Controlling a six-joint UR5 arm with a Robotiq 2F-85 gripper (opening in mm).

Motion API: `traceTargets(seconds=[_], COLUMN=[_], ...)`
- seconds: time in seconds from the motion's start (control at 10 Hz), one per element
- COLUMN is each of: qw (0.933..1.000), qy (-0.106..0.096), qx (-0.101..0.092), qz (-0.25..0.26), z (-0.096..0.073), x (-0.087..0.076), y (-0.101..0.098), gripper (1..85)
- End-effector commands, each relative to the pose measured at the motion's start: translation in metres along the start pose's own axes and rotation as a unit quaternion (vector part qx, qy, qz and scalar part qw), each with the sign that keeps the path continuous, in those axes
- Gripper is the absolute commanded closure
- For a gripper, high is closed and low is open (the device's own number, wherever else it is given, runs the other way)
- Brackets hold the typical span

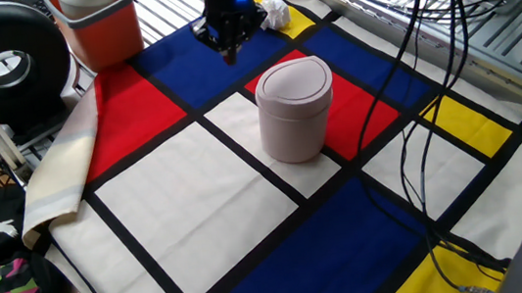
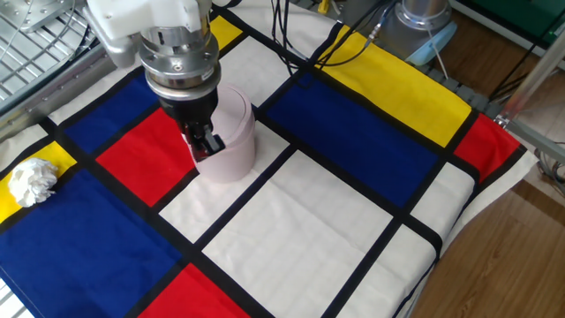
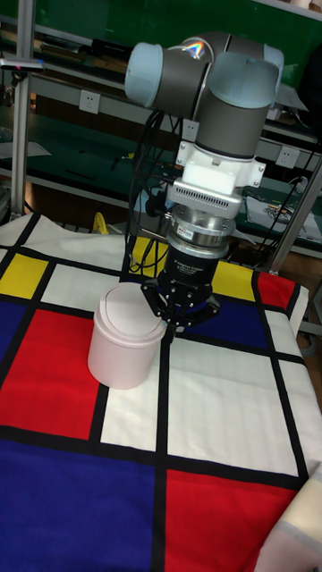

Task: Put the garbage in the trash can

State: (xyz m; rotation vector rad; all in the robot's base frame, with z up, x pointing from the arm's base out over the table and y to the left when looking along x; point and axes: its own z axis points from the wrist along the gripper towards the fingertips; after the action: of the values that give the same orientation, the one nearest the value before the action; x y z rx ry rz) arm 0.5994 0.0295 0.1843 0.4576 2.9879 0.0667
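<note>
Pale pink and cylindrical, the small plastic trash can (image 1: 295,109) with its rounded swing-top lid stood upright on a white panel of the colour-block tablecloth (image 1: 209,212). The crumpled white tissue-paper garbage (image 2: 31,181) lay well apart on a yellow patch near the cloth's edge. The black two-finger gripper (image 3: 178,327) hung above the white panels beside the trash can, fingers drawn close together, holding nothing. A red-orange square bin (image 1: 99,25) sat beyond the cloth.

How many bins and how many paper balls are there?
Bins: 2, the pink trash can and the orange bin.
Paper balls: 1, the white tissue wad.
Total: 3.
</note>
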Motion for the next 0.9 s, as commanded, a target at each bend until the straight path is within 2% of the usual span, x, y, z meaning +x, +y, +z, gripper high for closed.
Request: traceTargets(seconds=[0.0, 0.1, 0.2, 0.3, 0.6, 0.8], qw=[0.9995, 0.9996, 0.9993, 0.9992, 0.9985, 0.9984], qy=[-0.026, -0.015, 0.002, 0.013, 0.016, 0.013], qx=[-0.020, -0.015, -0.021, -0.019, -0.017, -0.017], qz=[-0.006, -0.021, -0.031, -0.034, -0.050, -0.053], z=[-0.002, -0.002, -0.002, 0.005, 0.047, 0.072], x=[-0.014, -0.008, 0.001, -0.001, -0.037, -0.054], y=[0.010, 0.007, 0.010, 0.010, 0.016, 0.021], gripper=[84.7, 84.7, 84.7, 84.7, 84.7, 84.7])
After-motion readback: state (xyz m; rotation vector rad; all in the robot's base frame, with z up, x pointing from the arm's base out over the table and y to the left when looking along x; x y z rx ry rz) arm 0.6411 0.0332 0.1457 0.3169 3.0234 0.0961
